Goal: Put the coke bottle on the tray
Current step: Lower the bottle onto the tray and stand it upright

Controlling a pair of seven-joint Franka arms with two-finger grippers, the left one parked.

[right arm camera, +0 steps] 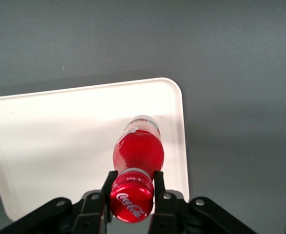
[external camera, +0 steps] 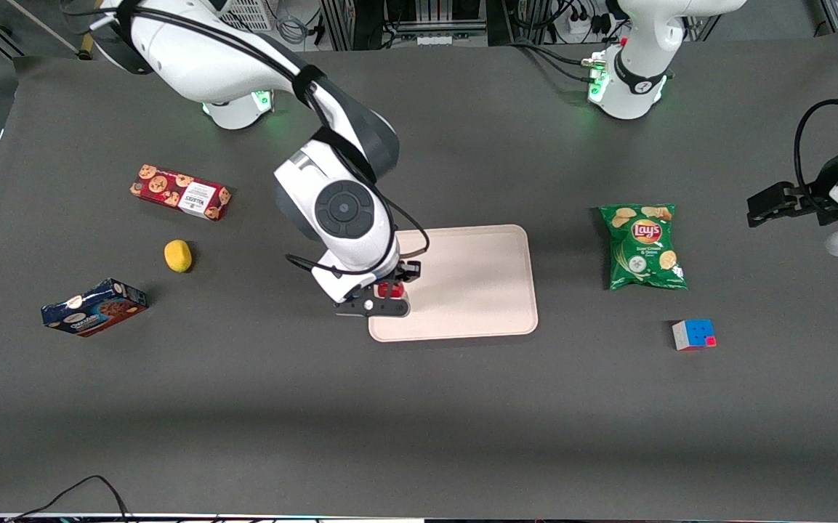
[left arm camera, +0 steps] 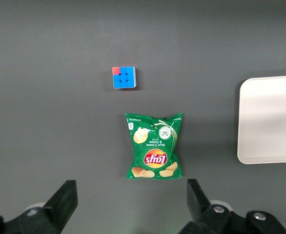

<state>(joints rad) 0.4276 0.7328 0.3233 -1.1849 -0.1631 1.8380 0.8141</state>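
Observation:
My right gripper [external camera: 390,292] is shut on the coke bottle [right arm camera: 137,155], a slim red bottle with a red cap and clear base. The fingers [right arm camera: 158,184] clamp its cap. The bottle hangs upright over the tray [right arm camera: 60,141], near the tray's edge toward the working arm's end; whether its base touches the tray I cannot tell. In the front view only a bit of the red bottle [external camera: 390,290] shows between the fingers, over the pale pinkish-beige tray [external camera: 469,283]. The tray's edge also shows in the left wrist view [left arm camera: 272,119].
A green chips bag [external camera: 642,245] and a colour cube [external camera: 693,334] lie toward the parked arm's end. A red cookie box [external camera: 180,192], a lemon [external camera: 177,256] and a blue box [external camera: 94,307] lie toward the working arm's end.

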